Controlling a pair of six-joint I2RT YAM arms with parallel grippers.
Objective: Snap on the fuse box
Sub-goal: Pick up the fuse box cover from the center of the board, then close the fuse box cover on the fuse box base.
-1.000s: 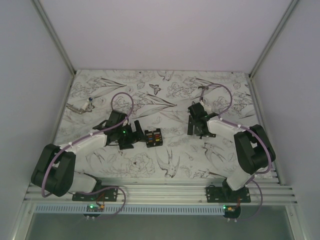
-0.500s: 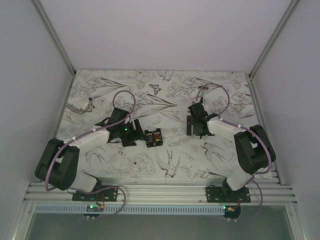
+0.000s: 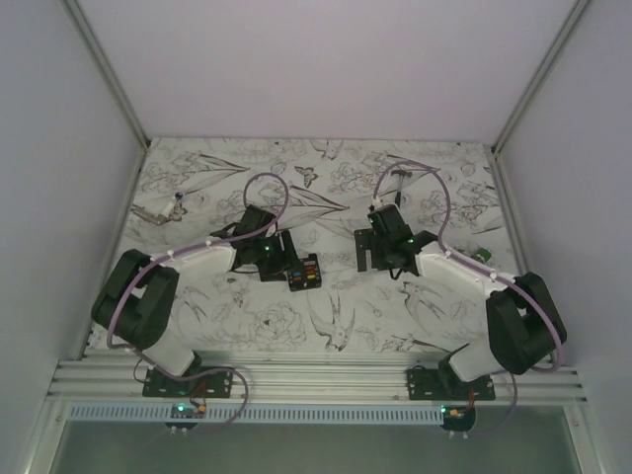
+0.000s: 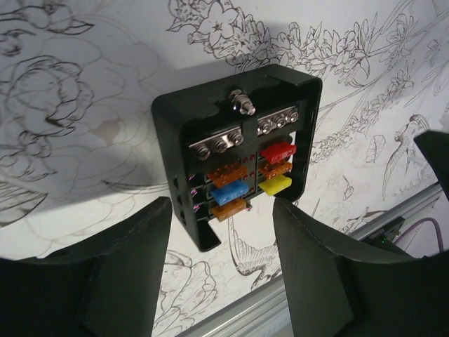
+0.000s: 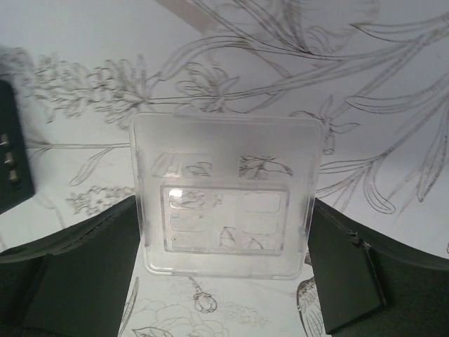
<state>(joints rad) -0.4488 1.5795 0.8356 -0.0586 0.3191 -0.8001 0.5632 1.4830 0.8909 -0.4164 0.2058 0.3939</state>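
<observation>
Just short of the fuse box (image 4: 238, 158), left gripper (image 4: 221, 225) jaws part open; right gripper (image 5: 223, 217) jaws flank a clear cover (image 5: 224, 140), grip unclear. Likely light, rigid: hold side walls.

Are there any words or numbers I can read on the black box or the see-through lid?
None can be read.
Fuse box: no label shows; any marks on its coloured fuses are too small.
Clear lid: no writing shows.
Table cover: only drawn flowers and birds.
</observation>
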